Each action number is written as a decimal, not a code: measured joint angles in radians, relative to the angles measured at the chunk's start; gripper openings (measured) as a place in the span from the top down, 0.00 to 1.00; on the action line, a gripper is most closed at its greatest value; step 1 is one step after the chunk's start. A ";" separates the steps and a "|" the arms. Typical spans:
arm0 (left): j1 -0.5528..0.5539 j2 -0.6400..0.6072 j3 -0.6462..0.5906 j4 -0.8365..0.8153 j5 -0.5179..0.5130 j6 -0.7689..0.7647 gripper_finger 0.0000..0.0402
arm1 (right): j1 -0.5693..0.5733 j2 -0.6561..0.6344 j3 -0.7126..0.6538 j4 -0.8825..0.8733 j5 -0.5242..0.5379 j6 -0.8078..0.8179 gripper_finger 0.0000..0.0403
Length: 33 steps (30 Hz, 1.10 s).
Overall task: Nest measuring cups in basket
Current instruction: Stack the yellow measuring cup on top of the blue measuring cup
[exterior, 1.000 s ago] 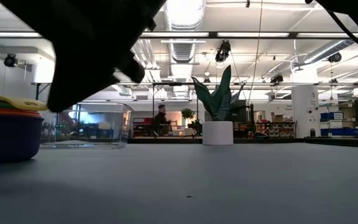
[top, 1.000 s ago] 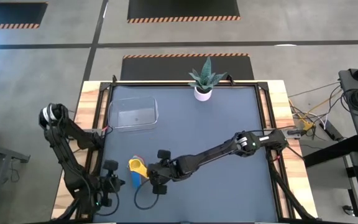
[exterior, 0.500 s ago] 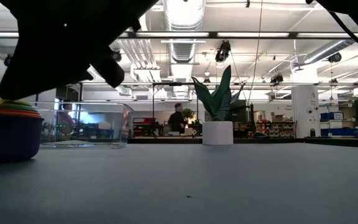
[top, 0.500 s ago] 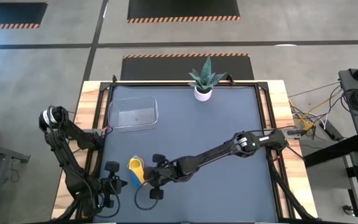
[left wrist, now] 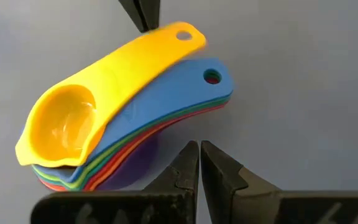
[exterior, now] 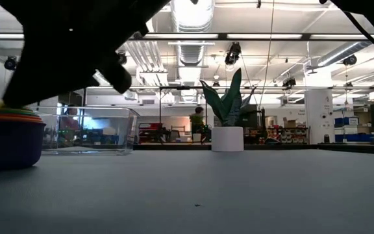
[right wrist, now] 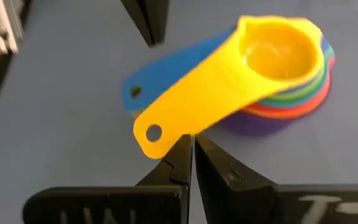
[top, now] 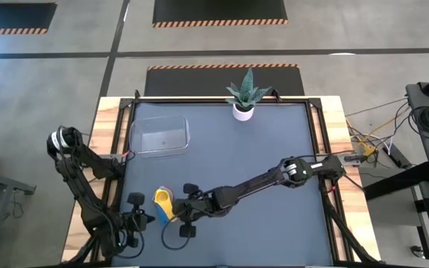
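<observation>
Right claw [right wrist: 191, 146], fingers together, sits just beside the nested measuring cups [right wrist: 260, 68]

Seen from overhead, the right arm reached diagonally across the dark tabletop [top: 259, 141], its right gripper [top: 179, 211] just beside a stack of measuring cups [top: 163, 202] with a yellow one uppermost, near the front left of the mat. The left gripper [top: 141, 219] sat low at the front left edge, close to the stack on its other side. A clear basket [top: 158, 136] lay well apart toward the back left corner. A small potted plant [top: 243, 95] in a white pot stood at the middle of the back edge.
</observation>
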 joint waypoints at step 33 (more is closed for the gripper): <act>0.005 -0.001 -0.103 0.199 -0.093 0.049 1.00 | -0.003 0.021 -0.012 0.182 -0.052 -0.050 0.98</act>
